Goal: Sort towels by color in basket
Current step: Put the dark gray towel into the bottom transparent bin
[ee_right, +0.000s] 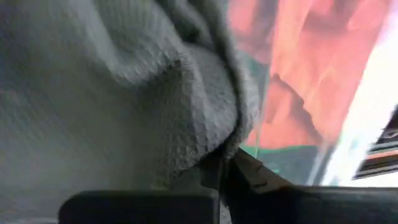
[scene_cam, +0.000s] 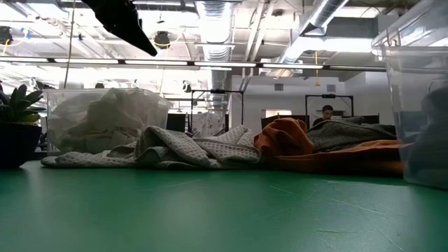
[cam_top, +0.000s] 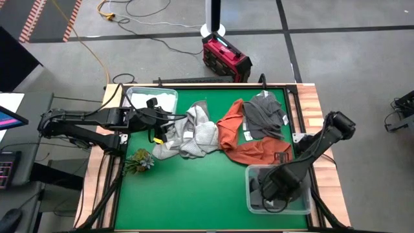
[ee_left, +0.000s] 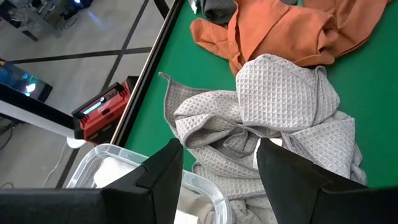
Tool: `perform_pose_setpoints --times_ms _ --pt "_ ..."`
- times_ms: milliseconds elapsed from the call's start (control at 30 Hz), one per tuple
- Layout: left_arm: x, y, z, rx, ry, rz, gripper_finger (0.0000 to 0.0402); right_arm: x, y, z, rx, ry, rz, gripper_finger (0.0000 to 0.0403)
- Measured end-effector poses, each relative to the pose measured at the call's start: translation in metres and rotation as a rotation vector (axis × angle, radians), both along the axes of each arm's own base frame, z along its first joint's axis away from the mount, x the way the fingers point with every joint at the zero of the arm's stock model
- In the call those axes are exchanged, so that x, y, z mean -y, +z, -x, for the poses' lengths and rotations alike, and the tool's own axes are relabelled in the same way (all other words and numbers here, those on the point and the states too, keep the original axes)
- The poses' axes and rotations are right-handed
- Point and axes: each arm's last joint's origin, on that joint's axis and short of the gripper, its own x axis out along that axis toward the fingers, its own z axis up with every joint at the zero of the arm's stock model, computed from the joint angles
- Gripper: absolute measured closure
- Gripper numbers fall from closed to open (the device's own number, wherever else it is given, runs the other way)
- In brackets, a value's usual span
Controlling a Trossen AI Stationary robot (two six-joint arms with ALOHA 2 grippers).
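In the overhead view the green felt-topped table (cam_top: 194,200) fills the middle of the frame. At its upper left corner stands a clear plastic bin (cam_top: 169,95) holding white towels (cam_top: 143,100), which the table-level view shows as a pale heap behind the bin wall. The left gripper (cam_top: 159,123) hangs just below that bin, at the left edge of a crumpled light grey waffle-weave towel (cam_top: 197,133). In its wrist view the two dark fingers (ee_left: 163,174) stand apart with nothing between them, the grey towel lying beyond them.

Right of the grey towel, touching it, a rust orange towel (cam_top: 242,142) sprawls across the centre right of the frame. A dark grey towel (cam_top: 264,113) lies partly on top of it towards the upper right.

At the lower right a second clear plastic bin (cam_top: 307,208) sits at the table's edge. The right gripper (cam_top: 275,189) reaches down into it. Its wrist view shows the fingers drawn together, with a fold of dark grey waffle cloth (ee_right: 124,93) pressed against them; whether they pinch that cloth cannot be told. Orange fabric shows through the bin wall.

A small potted green plant stands at the left edge, below the left arm.
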Motion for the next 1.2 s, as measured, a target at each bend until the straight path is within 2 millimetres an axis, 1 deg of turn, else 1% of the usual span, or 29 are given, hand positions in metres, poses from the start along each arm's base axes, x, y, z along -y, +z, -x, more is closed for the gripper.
perform_pose_setpoints --times_ms 133,233,400,533,667,733,800,867,933,1033,1100,1200 --pt "0.000 0.000 0.000 0.001 0.000 0.000 0.0205 -0.003 0.020 -0.017 0.129 -0.086 -0.070 0.0380" --pt "0.000 0.000 0.000 0.001 0.000 0.000 0.0205 -0.008 0.029 -0.029 0.246 -0.113 -0.147 0.0384" --pt "0.000 0.000 0.000 0.001 0.000 0.000 0.0205 -0.015 0.030 -0.044 0.373 -0.193 -0.264 0.0368" --pt "0.000 0.000 0.000 -0.001 -0.002 -0.003 0.0205 -0.020 0.032 -0.051 0.434 -0.229 -0.322 0.0374" --pt "0.000 0.000 0.000 -0.001 -0.002 -0.003 0.0205 -0.020 0.032 -0.053 0.492 -0.258 -0.291 0.0383" --pt "0.000 0.000 0.000 -0.001 -0.002 -0.003 0.0205 -0.017 0.027 -0.051 0.484 -0.277 -0.257 0.0382" --pt "0.000 0.000 0.000 -0.001 -0.002 -0.003 0.0205 -0.013 0.018 -0.046 0.433 -0.311 -0.202 0.0378" --pt "0.000 0.000 0.000 -0.002 -0.001 -0.003 0.0205 -0.010 0.007 -0.039 0.382 -0.340 -0.146 0.0369" --pt "0.000 0.000 0.000 -0.003 -0.002 -0.003 0.0205 -0.009 0.001 -0.033 0.348 -0.344 -0.112 0.0356" --pt "0.000 0.000 0.000 -0.003 -0.002 -0.003 0.0205 -0.011 0.000 -0.028 0.317 -0.297 -0.112 0.0330" --pt "0.000 0.000 0.000 -0.003 -0.002 -0.003 0.0205 -0.012 0.005 -0.027 0.302 -0.269 -0.125 0.0307" --pt "0.000 0.000 0.000 -0.006 -0.006 -0.008 0.0205 -0.011 0.024 -0.026 0.259 -0.255 -0.164 0.0270"
